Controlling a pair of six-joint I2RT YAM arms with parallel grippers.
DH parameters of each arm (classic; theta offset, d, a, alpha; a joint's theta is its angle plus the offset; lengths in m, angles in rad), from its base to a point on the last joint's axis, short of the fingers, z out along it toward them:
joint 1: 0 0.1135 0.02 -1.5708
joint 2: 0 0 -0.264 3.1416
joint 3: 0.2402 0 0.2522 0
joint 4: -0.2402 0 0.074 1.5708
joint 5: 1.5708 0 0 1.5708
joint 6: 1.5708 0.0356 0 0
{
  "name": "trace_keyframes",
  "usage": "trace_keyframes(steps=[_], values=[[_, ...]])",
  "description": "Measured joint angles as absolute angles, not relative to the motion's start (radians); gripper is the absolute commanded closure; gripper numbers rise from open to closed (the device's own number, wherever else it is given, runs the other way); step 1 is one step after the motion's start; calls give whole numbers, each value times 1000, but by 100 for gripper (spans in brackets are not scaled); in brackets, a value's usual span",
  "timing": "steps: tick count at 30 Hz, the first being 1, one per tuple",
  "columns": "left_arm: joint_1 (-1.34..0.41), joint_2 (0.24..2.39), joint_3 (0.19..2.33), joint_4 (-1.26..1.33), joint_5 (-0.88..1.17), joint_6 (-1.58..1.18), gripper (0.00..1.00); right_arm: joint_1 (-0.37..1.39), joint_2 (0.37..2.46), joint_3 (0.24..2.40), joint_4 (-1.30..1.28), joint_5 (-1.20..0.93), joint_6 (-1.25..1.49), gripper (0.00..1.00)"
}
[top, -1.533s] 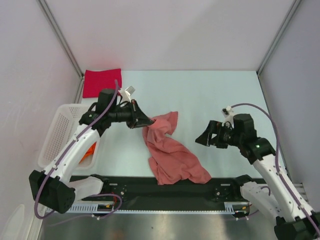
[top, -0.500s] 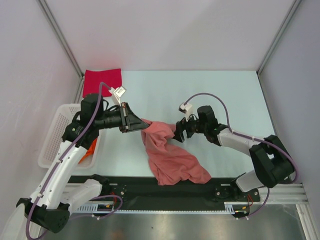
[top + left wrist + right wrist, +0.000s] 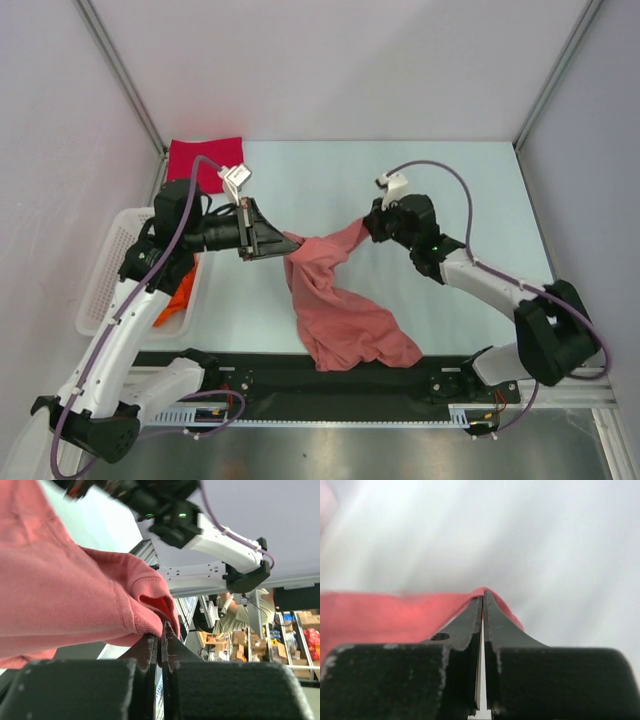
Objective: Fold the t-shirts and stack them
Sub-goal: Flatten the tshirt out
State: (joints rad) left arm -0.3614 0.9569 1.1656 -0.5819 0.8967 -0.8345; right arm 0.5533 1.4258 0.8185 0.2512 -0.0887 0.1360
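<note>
Clamped on two far edges of salmon-pink t-shirt [image 3: 345, 315] by left claw [image 3: 282, 241] and right claw [image 3: 369, 226], held apart, probably to spread it flat

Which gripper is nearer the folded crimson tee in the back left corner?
Left. The left gripper sits just front-right of the crimson tee; the right gripper is much farther to the right, beyond the left one.

Around salmon-pink t-shirt [image 3: 345, 315]: bare table [image 3: 470, 175] beyond, passable. Left, white mesh basket [image 3: 110, 262]; far-left, folded crimson t-shirt [image 3: 203, 162]. At upper edge, left gripper [image 3: 280, 243] and right gripper [image 3: 372, 224], pinching cloth. Right, right arm [image 3: 482, 286] slanting across. Near side, black rail [image 3: 290, 372].
</note>
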Motion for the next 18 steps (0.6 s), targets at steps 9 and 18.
trace_keyframes(steps=[9,18], values=[[-395,1120,1289,-384,973,-978,98,500,1143,1173,99,187,69,100],[-524,1282,1554,-252,980,-1088,98,496,1018,1579,52,234,-28,100]])
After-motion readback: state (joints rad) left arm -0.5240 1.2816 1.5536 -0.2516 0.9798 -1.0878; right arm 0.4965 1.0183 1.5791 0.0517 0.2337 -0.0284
